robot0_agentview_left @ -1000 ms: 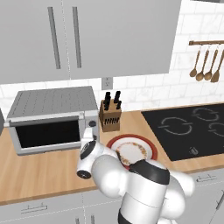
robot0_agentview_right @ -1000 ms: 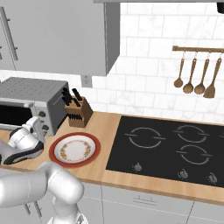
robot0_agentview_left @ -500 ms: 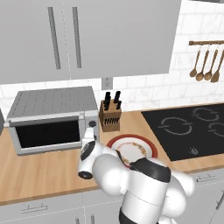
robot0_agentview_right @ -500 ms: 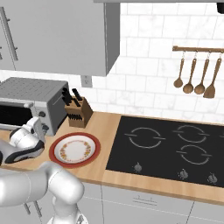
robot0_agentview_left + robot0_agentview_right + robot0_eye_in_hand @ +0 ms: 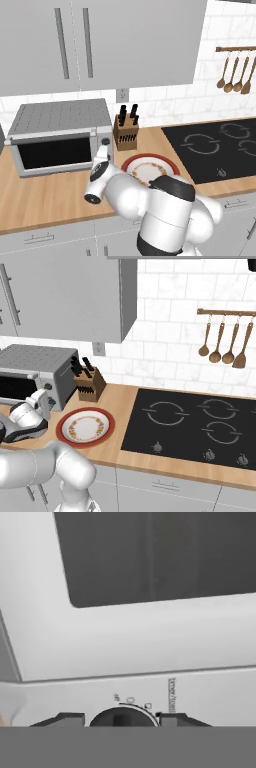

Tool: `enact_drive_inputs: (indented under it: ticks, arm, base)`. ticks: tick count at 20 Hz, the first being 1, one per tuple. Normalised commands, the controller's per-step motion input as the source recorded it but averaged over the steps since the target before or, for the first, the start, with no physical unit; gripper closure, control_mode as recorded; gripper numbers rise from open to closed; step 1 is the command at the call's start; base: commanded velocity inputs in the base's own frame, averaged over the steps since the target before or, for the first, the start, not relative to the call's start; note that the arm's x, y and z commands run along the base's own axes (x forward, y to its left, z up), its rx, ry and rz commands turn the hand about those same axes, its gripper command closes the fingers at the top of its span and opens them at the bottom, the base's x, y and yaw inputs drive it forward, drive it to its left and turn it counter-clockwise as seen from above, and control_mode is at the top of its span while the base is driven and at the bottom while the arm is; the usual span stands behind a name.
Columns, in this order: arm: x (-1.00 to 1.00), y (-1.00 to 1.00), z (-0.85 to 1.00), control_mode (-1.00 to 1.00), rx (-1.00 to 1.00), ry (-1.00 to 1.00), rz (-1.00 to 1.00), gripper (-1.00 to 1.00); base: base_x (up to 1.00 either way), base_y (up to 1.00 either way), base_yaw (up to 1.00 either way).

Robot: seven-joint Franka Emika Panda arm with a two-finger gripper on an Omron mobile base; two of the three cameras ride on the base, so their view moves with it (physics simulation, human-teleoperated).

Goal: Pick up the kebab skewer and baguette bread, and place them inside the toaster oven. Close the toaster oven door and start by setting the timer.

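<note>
In the left base view the arm has barely moved in the last second, hand pressed to the toaster oven point(image 5: 60, 135) on the table point(image 5: 45, 195); its door point(image 5: 52, 152) is shut.

In the right base view the plate point(image 5: 85, 427) lies bare.

In the hand view the pincer point(image 5: 120, 718) stands narrowly around the timer knob point(image 5: 122, 717); actual grip cannot be told.

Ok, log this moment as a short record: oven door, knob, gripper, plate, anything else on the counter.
toaster oven door: closed, dark glass window facing out
timer knob: dark, on the light side panel, sits between the two finger tips in the hand view
gripper: at the knob, one tip on each side of it; contact cannot be told
plate: red-rimmed, on the counter right of the toaster oven, no food on it
knife block: between oven and cooktop
</note>
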Motion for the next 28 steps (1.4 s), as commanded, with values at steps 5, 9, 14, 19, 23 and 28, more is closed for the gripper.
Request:
enact_drive_inputs:
  ticks: [5, 9, 14, 19, 23, 28]
  arm:
    - [0.0, 0.0, 0.0, -1.0, 0.21, -0.03, -0.15, 1.0]
    - [0.0, 0.0, 0.0, -1.0, 0.28, -0.05, -0.14, 1.0]
    - [0.0, 0.0, -0.09, -1.0, 0.34, -0.07, -0.1, 1.0]
    - [0.0, 0.0, -0.19, -1.0, 0.36, -0.09, -0.09, 1.0]
    - [0.0, 0.0, -0.15, -1.0, 0.4, -0.1, -0.1, 1.0]
    - [0.01, 0.0, -0.07, -1.0, 0.4, -0.06, -0.13, 1.0]
  base:
    - [0.0, 0.0, 0.0]
    - [0.0, 0.0, 0.0]
    - [0.0, 0.0, 0.0]
    - [0.0, 0.0, 0.0]
    - [0.0, 0.0, 0.0]
    - [0.0, 0.0, 0.0]
